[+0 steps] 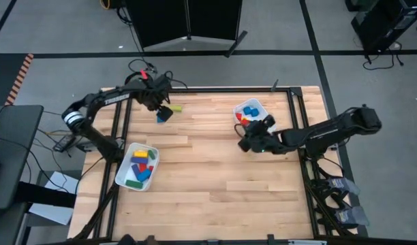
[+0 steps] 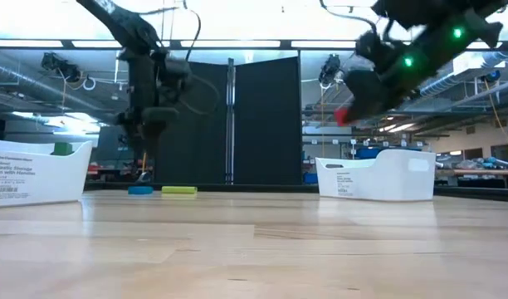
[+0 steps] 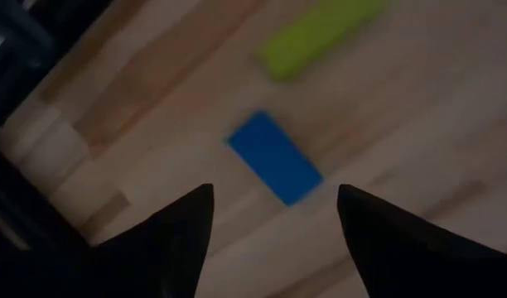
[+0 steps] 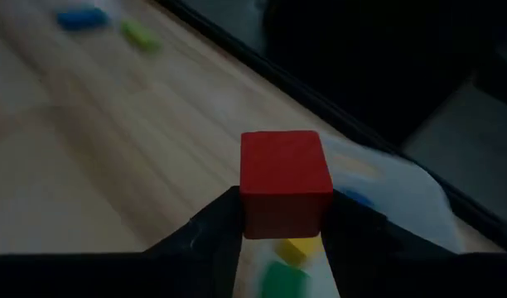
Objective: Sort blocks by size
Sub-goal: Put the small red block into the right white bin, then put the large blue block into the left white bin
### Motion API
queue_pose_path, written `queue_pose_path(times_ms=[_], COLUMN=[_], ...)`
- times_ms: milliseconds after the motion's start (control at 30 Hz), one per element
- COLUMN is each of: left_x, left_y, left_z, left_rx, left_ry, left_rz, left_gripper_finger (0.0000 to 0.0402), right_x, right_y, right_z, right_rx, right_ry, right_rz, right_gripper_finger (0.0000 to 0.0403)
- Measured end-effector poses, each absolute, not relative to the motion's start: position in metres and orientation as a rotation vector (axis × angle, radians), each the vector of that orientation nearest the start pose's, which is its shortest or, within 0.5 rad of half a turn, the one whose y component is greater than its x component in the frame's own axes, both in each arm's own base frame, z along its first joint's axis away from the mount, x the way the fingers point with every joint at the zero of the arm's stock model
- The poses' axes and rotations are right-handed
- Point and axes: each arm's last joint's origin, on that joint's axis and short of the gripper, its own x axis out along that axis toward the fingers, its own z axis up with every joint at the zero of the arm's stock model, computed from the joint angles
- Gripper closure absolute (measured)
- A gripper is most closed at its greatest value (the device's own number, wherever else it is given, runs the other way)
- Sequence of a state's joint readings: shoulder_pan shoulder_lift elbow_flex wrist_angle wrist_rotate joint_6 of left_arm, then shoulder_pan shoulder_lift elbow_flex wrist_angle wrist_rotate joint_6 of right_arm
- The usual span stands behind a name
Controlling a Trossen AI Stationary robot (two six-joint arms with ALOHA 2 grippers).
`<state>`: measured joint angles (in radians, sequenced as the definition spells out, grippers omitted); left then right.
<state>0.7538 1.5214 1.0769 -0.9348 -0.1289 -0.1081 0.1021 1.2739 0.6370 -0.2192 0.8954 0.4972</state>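
Observation:
My right gripper point(image 4: 282, 228) is shut on a red cube point(image 4: 285, 180), high above the table and just near of the far right white tray point(image 1: 257, 105), which holds blue, red and yellow blocks. In the low view the cube point(image 2: 341, 116) shows red at the gripper's tip. My left gripper point(image 3: 274, 219) is open and empty, above a flat blue block point(image 3: 274, 157) that lies on the table at the far left. A yellow-green bar point(image 3: 316, 37) lies just beyond it. Both also show in the high view: the blue block point(image 1: 161, 118) and the bar point(image 1: 176, 107). My right gripper pinches the red cube by two opposite side faces point(image 4: 247, 217) between its two fingers, at the cube's lower part. The cube sits level and is lifted clear of the table, with the tray's blocks showing below it.
A second white tray point(image 1: 121, 173) with several blue, yellow, green and red blocks stands at the near left. The middle and the near right of the wooden table point(image 1: 222, 184) are bare. In the low view both trays point(image 2: 374, 174) point(image 2: 38, 170) stand at the sides.

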Motion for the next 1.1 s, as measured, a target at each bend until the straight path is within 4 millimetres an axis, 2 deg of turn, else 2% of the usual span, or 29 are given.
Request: queue_pose_path(times_ms=[133,233,400,567,667,733,833,933,1000,1100], left_x=[0.190,0.190,0.195,0.199,0.203,0.205,0.207,0.208,0.209,0.208], left_y=[0.207,0.210,0.214,0.220,0.224,0.226,0.228,0.229,0.229,0.228], left_z=[0.211,0.204,0.196,0.179,0.162,0.150,0.141,0.138,0.139,0.141], left_rx=[-0.590,-0.670,-0.706,-0.726,-0.748,-0.761,-0.775,-0.775,-0.762,-0.747], left_ry=[1.319,1.310,1.301,1.344,1.381,1.418,1.437,1.436,1.435,1.437], left_rz=[0.844,0.810,0.825,0.860,0.864,0.859,0.847,0.839,0.825,0.815], left_gripper_finger=[0.0110,0.0088,0.0056,0.0045,0.0048,0.0054,0.0076,0.0121,0.0174,0.0274], right_x=[0.218,0.215,0.216,0.236,0.258,0.275,0.305,0.335,0.355,0.381], right_y=[-0.017,-0.025,-0.031,-0.030,-0.030,-0.034,-0.044,-0.059,-0.070,-0.085], right_z=[0.180,0.175,0.177,0.189,0.190,0.185,0.179,0.172,0.169,0.164], right_rx=[0.047,0.065,0.074,0.101,0.087,0.063,0.043,0.032,0.033,0.051], right_ry=[0.611,0.606,0.578,0.425,0.326,0.322,0.363,0.396,0.403,0.396], right_rz=[-0.989,-1.030,-1.048,-0.916,-0.784,-0.729,-0.690,-0.658,-0.632,-0.605], right_gripper_finger=[0.0216,0.0194,0.0153,0.0114,0.0099,0.0095,0.0093,0.0093,0.0095,0.0099])
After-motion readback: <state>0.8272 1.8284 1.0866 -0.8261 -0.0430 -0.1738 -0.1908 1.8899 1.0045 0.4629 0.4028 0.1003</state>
